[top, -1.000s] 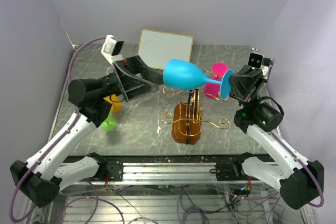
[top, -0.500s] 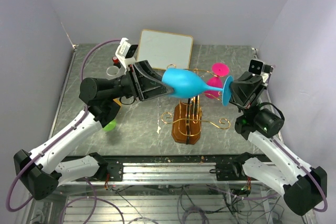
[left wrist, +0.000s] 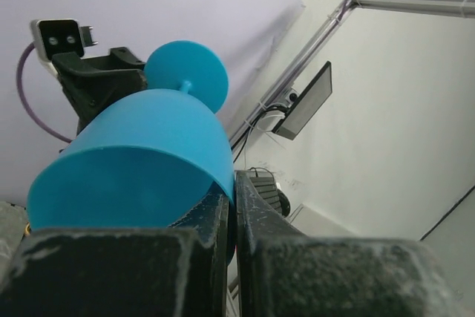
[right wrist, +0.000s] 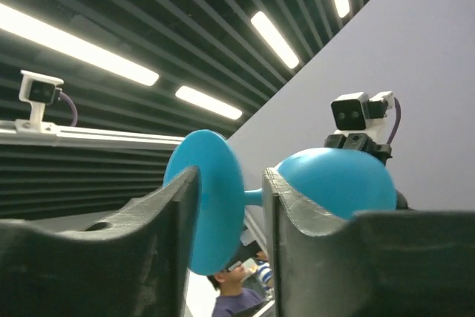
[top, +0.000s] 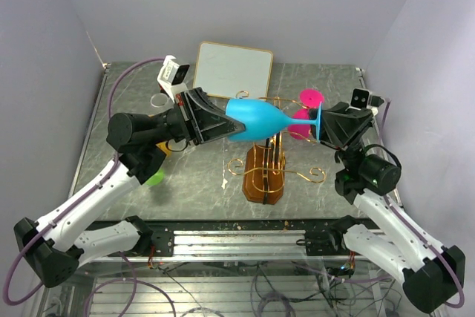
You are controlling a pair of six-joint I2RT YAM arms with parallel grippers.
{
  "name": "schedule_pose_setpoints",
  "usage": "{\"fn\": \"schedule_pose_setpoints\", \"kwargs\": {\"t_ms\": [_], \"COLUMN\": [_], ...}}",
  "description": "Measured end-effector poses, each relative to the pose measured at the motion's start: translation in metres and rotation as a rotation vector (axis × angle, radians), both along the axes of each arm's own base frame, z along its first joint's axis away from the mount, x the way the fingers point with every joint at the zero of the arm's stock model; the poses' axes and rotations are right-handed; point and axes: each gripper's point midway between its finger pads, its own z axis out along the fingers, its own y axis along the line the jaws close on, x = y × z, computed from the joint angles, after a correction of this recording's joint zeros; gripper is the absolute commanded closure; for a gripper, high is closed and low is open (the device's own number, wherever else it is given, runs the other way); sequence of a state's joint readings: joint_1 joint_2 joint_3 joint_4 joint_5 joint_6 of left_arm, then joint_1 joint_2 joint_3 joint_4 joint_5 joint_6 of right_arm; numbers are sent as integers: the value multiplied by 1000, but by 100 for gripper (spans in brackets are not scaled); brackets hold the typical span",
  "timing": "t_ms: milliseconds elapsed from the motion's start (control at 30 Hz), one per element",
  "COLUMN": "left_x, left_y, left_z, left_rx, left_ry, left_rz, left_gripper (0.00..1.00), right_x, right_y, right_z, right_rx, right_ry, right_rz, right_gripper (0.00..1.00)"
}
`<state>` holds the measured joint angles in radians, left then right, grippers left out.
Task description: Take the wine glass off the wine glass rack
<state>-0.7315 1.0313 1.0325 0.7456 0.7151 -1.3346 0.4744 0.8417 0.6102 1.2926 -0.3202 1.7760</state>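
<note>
Two matching arms. The left arm (top: 85, 209) and right arm (top: 390, 217) have white link shells, fat black cylindrical joint housings and black base blocks. The left gripper (top: 223, 125) and right gripper (top: 320, 124) have black angular fingers (scuffed grey up close). Each wrist has a white wrist camera (top: 173, 76) with twin lenses. A purple cable (top: 18, 280) loops along each arm.

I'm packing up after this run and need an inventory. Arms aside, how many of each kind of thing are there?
Wine glasses: 2, the blue wine glass and the pink wine glass
Wine glass rack: 1
White framed board: 1
White cup: 1
Pieces half hidden by the left arm: 2, the green piece and the orange piece
Total: 7
</note>
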Motion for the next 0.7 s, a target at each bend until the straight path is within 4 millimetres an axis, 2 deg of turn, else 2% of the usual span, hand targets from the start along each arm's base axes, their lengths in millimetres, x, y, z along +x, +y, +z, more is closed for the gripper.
{"fn": "schedule_pose_setpoints", "kwargs": {"t_ms": [100,267,467,633,700], "left_x": [2,4,13,26,34], "left_y": [1,15,40,59,67], "left_z": [-4,-10,-6,-17,-25], "left_rx": [29,88,150,228,276], "left_ry": [5,-4,-23,-4,22], "left_rz": [38,185,397,554,625], "left_gripper": [93,93,93,93,93], "right_x": [1,15,42,67,75], "right_y": [1,5,2,-15,-29], "right_z": [-3,-13,-17,-31,-37], "right_rx": [-38,-137,-261,-343,-365], "right_ry": [19,97,279,514,619], "right_rz": [-41,-141,-285,-420,-497], "right_gripper": [34,20,1,0,0]}}
